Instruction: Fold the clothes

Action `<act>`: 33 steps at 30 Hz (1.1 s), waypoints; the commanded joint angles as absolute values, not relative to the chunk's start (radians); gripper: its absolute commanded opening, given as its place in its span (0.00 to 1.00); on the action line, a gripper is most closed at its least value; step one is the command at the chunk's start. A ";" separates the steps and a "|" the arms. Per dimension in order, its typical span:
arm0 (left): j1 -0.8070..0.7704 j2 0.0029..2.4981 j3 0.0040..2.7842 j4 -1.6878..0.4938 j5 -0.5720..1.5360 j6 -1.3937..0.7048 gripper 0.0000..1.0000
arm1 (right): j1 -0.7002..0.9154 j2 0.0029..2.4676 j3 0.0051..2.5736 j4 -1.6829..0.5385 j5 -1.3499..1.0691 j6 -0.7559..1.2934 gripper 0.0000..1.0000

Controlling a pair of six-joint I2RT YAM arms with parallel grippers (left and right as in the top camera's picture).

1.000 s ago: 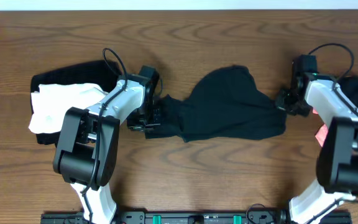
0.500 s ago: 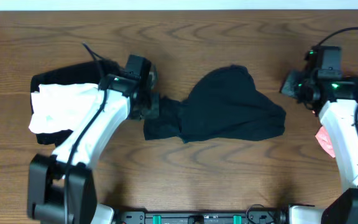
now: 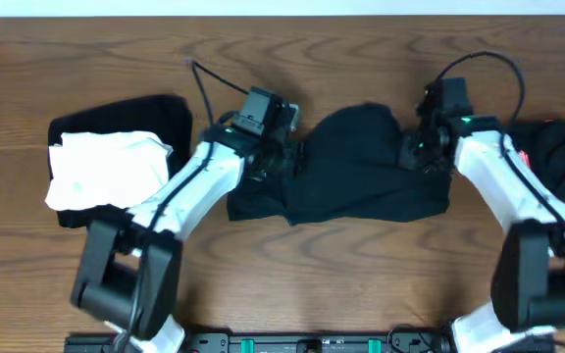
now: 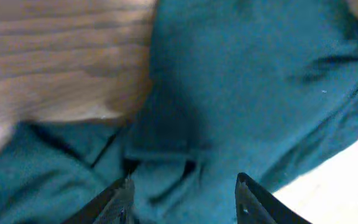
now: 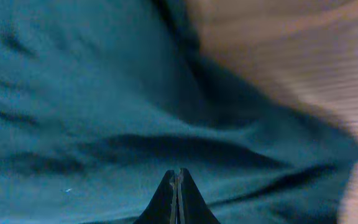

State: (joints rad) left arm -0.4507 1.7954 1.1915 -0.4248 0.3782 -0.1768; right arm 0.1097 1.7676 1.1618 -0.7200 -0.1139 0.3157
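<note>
Right now the crumpled black garment is lying in the middle of the wooden table. It is bunching up into a rounded hump toward the back and spreading flatter along its near edge, with a narrower flap trailing off at its left end. Both arms are reaching in over it, one from either side.

The left gripper is hanging over the left part of the cloth, and its jaws are standing well apart with nothing between them. Its own camera is showing only wrinkled fabric and a folded hem under the gap, with bare wood beyond. The cloth is looking teal in both wrist views, though from above it is reading as black.

The right gripper is sitting over the upper right part of the same garment, its jaws pressing tight together into a single point. No fold is showing between them, and I cannot tell whether the tips are touching the cloth.

Over at the left end of the table a white garment is resting on top of a black piece that is sticking out behind and beside it, well apart from the garment in the middle. At the far right edge a dark heap of cloth is lying partly hidden behind the right arm.
</note>
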 commanded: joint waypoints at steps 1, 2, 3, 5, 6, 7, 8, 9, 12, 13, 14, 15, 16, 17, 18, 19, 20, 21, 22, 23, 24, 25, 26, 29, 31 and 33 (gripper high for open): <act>-0.449 1.854 1.196 -0.379 0.393 -0.149 0.52 | 0.142 1.818 1.163 -0.722 -0.192 0.263 0.02; -0.449 1.869 1.196 -0.358 0.393 -0.147 0.52 | 0.146 1.825 1.163 -0.722 -0.191 0.262 0.02; -0.449 1.879 1.196 -0.345 0.393 -0.146 0.52 | 0.148 1.827 1.163 -0.722 -0.191 0.259 0.01; -0.449 1.897 1.196 -0.314 0.394 -0.146 0.52 | 0.152 1.827 1.163 -0.723 -0.192 0.253 0.02; -0.449 1.903 1.196 -0.302 0.394 -0.146 0.50 | 0.152 1.824 1.163 -0.727 -0.193 0.253 0.02; -0.449 1.908 1.196 -0.290 0.394 -0.146 0.46 | 0.152 1.823 1.163 -0.732 -0.193 0.249 0.01; -0.449 1.910 1.196 -0.282 0.394 -0.146 0.42 | 0.152 1.823 1.163 -0.740 -0.193 0.245 0.02; -0.450 1.913 1.196 -0.275 0.394 -0.146 0.37 | 0.152 1.823 1.163 -0.750 -0.193 0.240 0.01; -0.450 1.921 1.196 -0.257 0.394 -0.146 0.08 | 0.152 1.823 1.163 -0.783 -0.196 0.217 0.02; -0.449 1.921 1.196 -0.252 0.393 -0.146 0.06 | 0.153 1.823 1.163 -0.790 -0.197 0.210 0.02; -0.449 1.921 1.196 -0.247 0.393 -0.145 0.06 | 0.153 1.823 1.163 -0.795 -0.196 0.205 0.02; -0.449 1.921 1.196 -0.239 0.393 -0.140 0.06 | 0.153 1.823 1.163 -0.799 -0.197 0.200 0.02; -0.448 1.920 1.197 -0.230 0.393 -0.132 0.06 | 0.153 1.823 1.163 -0.801 -0.200 0.198 0.02; -0.447 1.919 1.202 -0.222 0.392 -0.126 0.06 | 0.153 1.821 1.163 -0.801 -0.208 0.189 0.02; -0.445 1.919 1.208 -0.221 0.392 -0.123 0.06 | 0.153 1.819 1.163 -0.801 -0.226 0.172 0.02; -0.441 1.919 1.217 -0.222 0.392 -0.123 0.06 | 0.152 1.816 1.163 -0.801 -0.245 0.155 0.02; -0.436 1.919 1.227 -0.223 0.393 -0.123 0.06 | 0.152 1.810 1.163 -0.804 -0.265 0.138 0.02; -0.430 1.919 1.234 -0.223 0.393 -0.123 0.06 | 0.152 1.803 1.163 -0.805 -0.281 0.124 0.02; -0.425 1.919 1.241 -0.223 0.393 -0.123 0.06 | 0.152 1.797 1.163 -0.808 -0.295 0.113 0.02; -0.419 1.919 1.250 -0.220 0.392 -0.122 0.06 | 0.153 1.789 1.163 -0.811 -0.305 0.105 0.02; -0.411 1.919 1.258 -0.216 0.392 -0.110 0.06 | 0.155 1.782 1.163 -0.815 -0.304 0.105 0.02; -0.403 1.919 1.268 -0.214 0.389 -0.099 0.06 | 0.157 1.776 1.163 -0.821 -0.304 0.105 0.02; -0.395 1.919 1.280 -0.214 0.378 -0.097 0.06 | 0.160 1.771 1.163 -0.825 -0.304 0.105 0.02; -0.364 1.919 1.320 -0.211 0.374 -0.097 0.06 | 0.167 1.767 1.163 -0.836 -0.303 0.103 0.02; -0.346 1.919 1.353 -0.212 0.374 -0.097 0.06 | 0.167 1.767 1.163 -0.839 -0.300 0.103 0.01; -0.336 1.919 1.385 -0.219 0.377 -0.097 0.06 | 0.167 1.767 1.163 -0.838 -0.285 0.104 0.02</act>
State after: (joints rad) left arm -0.3542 1.9106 1.3300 -0.2150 0.3855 -0.1219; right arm 0.1577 1.7885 1.1618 -0.8371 -0.2844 0.1230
